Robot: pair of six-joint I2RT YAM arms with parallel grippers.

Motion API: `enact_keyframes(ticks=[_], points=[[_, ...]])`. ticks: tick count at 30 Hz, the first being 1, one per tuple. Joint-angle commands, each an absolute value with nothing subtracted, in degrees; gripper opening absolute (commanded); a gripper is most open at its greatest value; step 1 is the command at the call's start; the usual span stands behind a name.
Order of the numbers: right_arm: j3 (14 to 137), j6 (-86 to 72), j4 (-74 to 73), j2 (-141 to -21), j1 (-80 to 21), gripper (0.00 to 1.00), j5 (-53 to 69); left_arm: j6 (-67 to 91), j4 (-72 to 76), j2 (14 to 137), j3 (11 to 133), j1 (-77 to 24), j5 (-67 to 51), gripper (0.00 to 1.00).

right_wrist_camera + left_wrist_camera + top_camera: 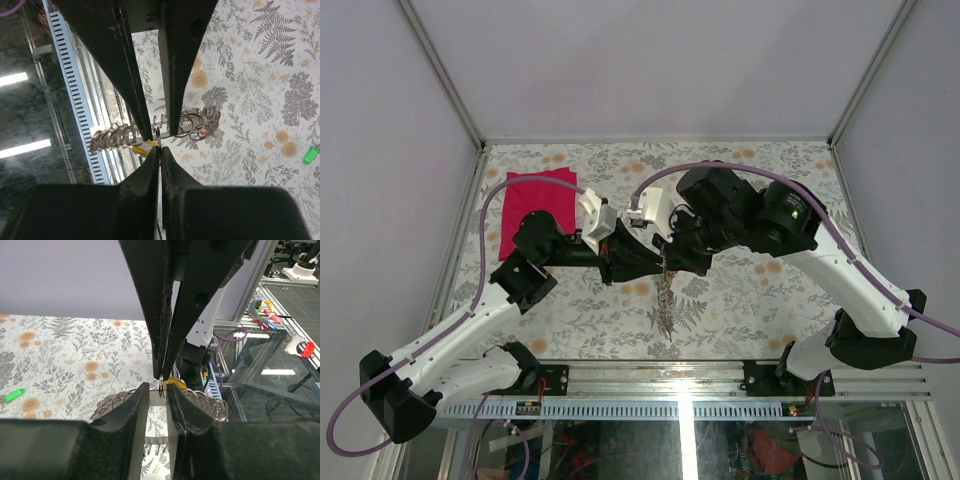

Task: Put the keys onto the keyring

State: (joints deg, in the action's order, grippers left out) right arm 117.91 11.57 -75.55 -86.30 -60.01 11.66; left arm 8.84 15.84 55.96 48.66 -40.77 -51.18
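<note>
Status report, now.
Right gripper shut at keyring. Left gripper slightly open, tips meeting it. Yellow key at the ring; green key loose on table. Nothing blocking.

You are looking down on a surface [570, 310] wearing a floral cover, pale grey walls [650, 60] are closing it in behind aluminium framing [440, 80], and ceiling lights are glinting off the glass panel [720, 440] below.

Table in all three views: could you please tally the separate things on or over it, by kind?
Grippers: 2, the left gripper and the right gripper
Keyring: 1, its keys too small to count
Green key, loose on the table: 1
Red cloth: 1
Total: 5
</note>
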Motion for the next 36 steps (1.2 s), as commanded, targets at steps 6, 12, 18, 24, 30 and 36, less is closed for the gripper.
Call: enact_keyframes(ticks=[6, 12, 18, 24, 30, 36], points=[[117.9, 12.1, -71.4, -85.7, -60.6, 0.00, 13.1, 7.6, 16.0, 56.5, 51.0, -41.3, -52.1, 0.04], [115.8, 11.8, -68.7, -83.5, -60.6, 0.06, 13.6, 6.9, 14.2, 56.5, 51.8, -41.2, -52.5, 0.00], [110.4, 10.3, -61.8, -78.2, -60.6, 0.33, 10.2, 10.0, 17.8, 54.3, 49.9, -41.3, -49.0, 0.00], [104.8, 8.5, -52.1, -72.1, -60.5, 0.43, 2.9, 15.9, 27.3, 52.9, 45.7, -41.1, -46.4, 0.00], [95.4, 3.9, -42.5, -66.0, -48.8, 0.45, 14.5, 19.2, 32.2, 52.6, 44.1, -40.4, -46.2, 0.00], [83.0, -2.5, -29.7, -61.0, -37.5, 0.45, 37.2, 20.9, 35.1, 52.2, 43.9, -39.2, -46.5, 0.00]])
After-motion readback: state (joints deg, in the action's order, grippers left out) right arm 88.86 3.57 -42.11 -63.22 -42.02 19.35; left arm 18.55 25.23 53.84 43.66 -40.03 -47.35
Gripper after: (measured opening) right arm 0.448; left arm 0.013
